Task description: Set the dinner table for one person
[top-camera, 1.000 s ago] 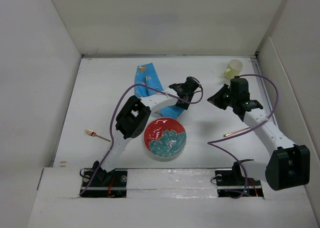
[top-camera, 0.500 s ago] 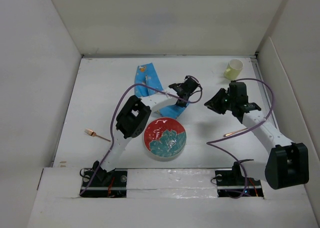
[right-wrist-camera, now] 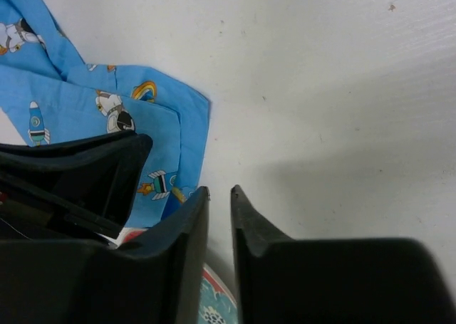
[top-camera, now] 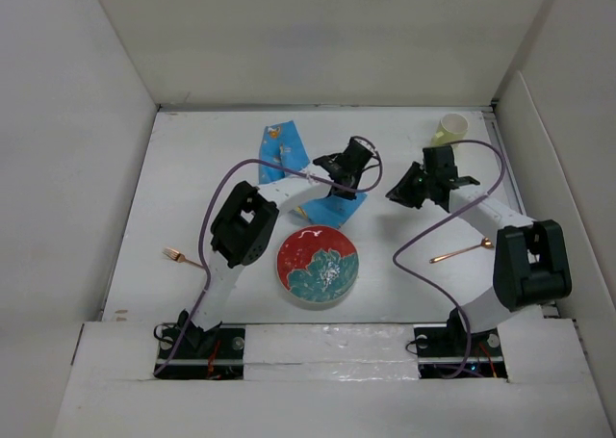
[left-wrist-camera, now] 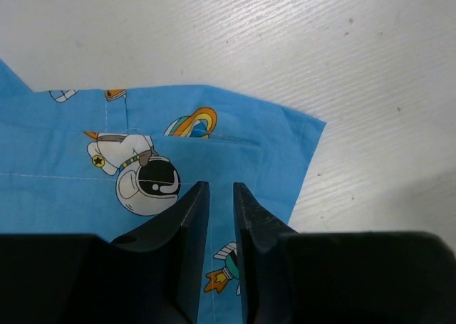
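Observation:
The blue cartoon-print placemat [top-camera: 285,152] lies partly folded at the back middle of the white dinner table [top-camera: 192,188]. My left gripper [top-camera: 352,159] hovers over its right part; in the left wrist view the jaws [left-wrist-camera: 221,186] stand almost together just above the cloth [left-wrist-camera: 85,132], which runs flat beneath them, nothing pinched. My right gripper [top-camera: 400,190] is just right of the placemat's corner, jaws [right-wrist-camera: 219,190] nearly closed and empty over bare table, with the cloth [right-wrist-camera: 153,117] to its left. A red and teal plate [top-camera: 319,265] sits near the front middle.
A copper fork [top-camera: 176,256] lies at the front left. A copper spoon [top-camera: 462,252] lies at the right, near the right arm. A pale yellow cup [top-camera: 450,128] stands at the back right. White walls bound the table on three sides.
My right gripper has come down lower over the table near the placemat's right corner. My left gripper has shifted a little back and left over the placemat, uncovering blue cloth near the plate.

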